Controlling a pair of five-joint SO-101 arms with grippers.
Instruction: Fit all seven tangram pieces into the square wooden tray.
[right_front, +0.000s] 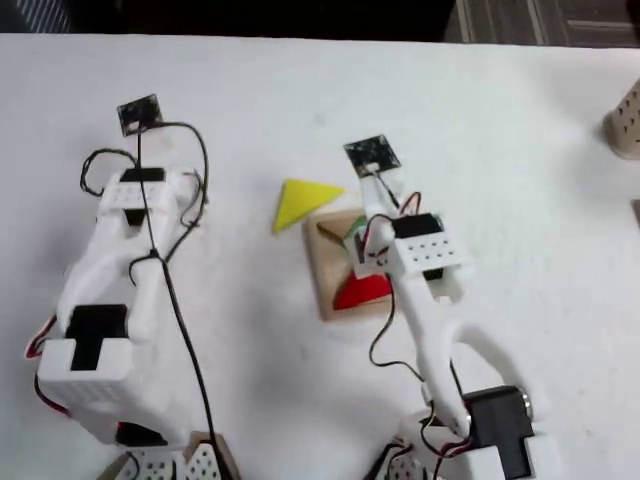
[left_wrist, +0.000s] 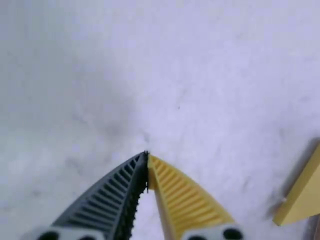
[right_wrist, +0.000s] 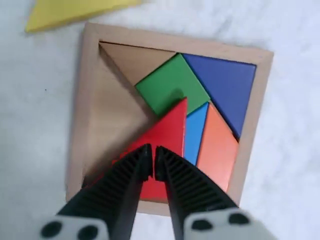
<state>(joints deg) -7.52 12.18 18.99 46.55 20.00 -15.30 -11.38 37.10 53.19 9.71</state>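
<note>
right pincer low over a part-filled tray

the right pincer (right_wrist: 153, 152) hangs just above the red triangle (right_wrist: 165, 132), its jaws pressed almost together on nothing. the left pincer (left_wrist: 147, 159) is pressed together too, over bare counter (right_front: 500, 120) well apart from the wooden tray (right_wrist: 175, 44).

in the tray lie the green square (right_wrist: 167, 87), the blue triangle (right_wrist: 225, 87), a light-blue strip (right_wrist: 193, 132) and an orange piece (right_wrist: 217, 150), all packed to one side. the yellow triangle (right_front: 303, 200) lies outside, just beside a tray corner.

the risk: the red triangle's tip meets the green square, and a push from the closed jaws could ride it up over its neighbours or shift the tray. whether it lies flat i cannot tell.

no legible print on the pieces or tray.
</note>
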